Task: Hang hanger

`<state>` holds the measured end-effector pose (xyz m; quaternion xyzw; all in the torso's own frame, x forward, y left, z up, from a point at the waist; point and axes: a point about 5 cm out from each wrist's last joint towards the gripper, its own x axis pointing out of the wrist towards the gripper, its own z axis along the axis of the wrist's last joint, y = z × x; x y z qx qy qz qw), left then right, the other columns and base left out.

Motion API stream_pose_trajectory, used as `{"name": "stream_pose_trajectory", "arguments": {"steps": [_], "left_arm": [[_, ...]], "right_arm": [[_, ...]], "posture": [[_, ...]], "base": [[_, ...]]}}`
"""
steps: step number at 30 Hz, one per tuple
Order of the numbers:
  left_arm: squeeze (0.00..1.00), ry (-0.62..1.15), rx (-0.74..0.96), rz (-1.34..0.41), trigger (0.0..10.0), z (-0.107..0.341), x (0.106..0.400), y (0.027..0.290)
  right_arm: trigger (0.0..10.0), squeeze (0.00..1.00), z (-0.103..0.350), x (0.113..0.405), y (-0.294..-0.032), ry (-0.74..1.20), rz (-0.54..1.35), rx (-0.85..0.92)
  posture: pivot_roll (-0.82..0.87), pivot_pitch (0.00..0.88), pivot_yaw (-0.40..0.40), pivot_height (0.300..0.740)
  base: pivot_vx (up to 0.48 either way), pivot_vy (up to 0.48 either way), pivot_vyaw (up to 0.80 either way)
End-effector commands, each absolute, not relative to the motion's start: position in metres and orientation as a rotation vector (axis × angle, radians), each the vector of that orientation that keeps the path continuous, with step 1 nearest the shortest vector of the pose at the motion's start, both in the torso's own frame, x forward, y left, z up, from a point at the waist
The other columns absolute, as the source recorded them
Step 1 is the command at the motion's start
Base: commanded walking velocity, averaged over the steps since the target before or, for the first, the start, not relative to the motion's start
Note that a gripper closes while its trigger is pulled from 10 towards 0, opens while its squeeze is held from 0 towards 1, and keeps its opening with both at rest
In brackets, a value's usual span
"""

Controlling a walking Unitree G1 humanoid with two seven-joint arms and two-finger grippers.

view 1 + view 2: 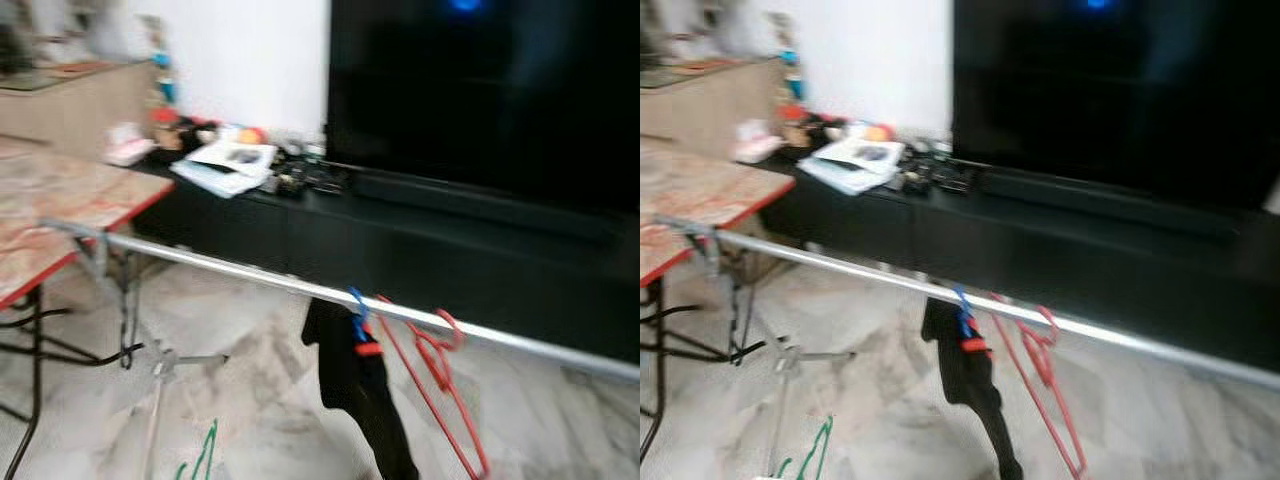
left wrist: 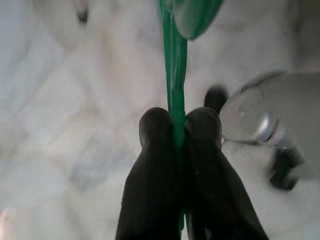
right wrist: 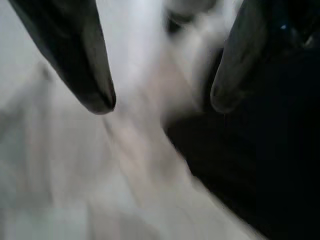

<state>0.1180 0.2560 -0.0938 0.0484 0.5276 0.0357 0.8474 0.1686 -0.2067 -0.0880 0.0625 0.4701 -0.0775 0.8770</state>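
The left gripper [image 2: 178, 131] pinches a thin green plastic hanger [image 2: 174, 75], low above the pale marbled floor [image 1: 250, 400]; the right gripper [image 3: 162, 102] gapes wide, holding nothing; beyond, a slanted silver metal rail [image 1: 240, 270] carries a red wire hanger [image 1: 440, 385] and a black garment [image 1: 360, 395]; behind stands a low black cabinet [image 1: 420, 260].
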Motion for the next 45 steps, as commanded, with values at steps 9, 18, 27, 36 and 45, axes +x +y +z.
{"name": "stream_pose_trajectory", "arguments": {"steps": [9,18,27,36,45], "left_arm": [[0.0,1.045,0.136,0.052,10.0,-0.091,0.138,0.241],[0.0,1.0,0.185,0.12,10.0,-0.089,0.14,0.245],[0.0,0.826,0.155,0.102,10.0,-0.07,0.181,0.238],[0.0,0.525,0.173,-0.123,10.0,-0.027,0.228,0.243],[0.0,0.469,0.404,-0.419,10.0,0.001,0.234,0.256]], "right_arm": [[10.0,0.0,-0.093,0.147,-0.228,1.042,-0.221,0.109],[10.0,0.0,-0.093,0.147,-0.228,1.042,-0.217,0.108],[10.0,0.0,-0.093,0.147,-0.227,1.04,-0.216,0.112],[10.0,0.0,-0.093,0.147,-0.229,1.043,-0.218,0.104],[10.0,0.0,-0.092,0.147,-0.229,1.042,-0.211,0.1]], "posture": [[0.16,0.0,-0.019,0.74],[0.16,0.0,-0.018,0.74],[0.15,0.0,-0.015,0.74],[0.16,0.0,-0.023,0.74],[0.17,0.0,-0.021,0.74]], "base": [[0.037,-0.032,0.0],[0.0,0.0,0.0],[0.0,0.0,0.0],[0.0,0.0,0.0],[0.0,0.0,0.0]]}}
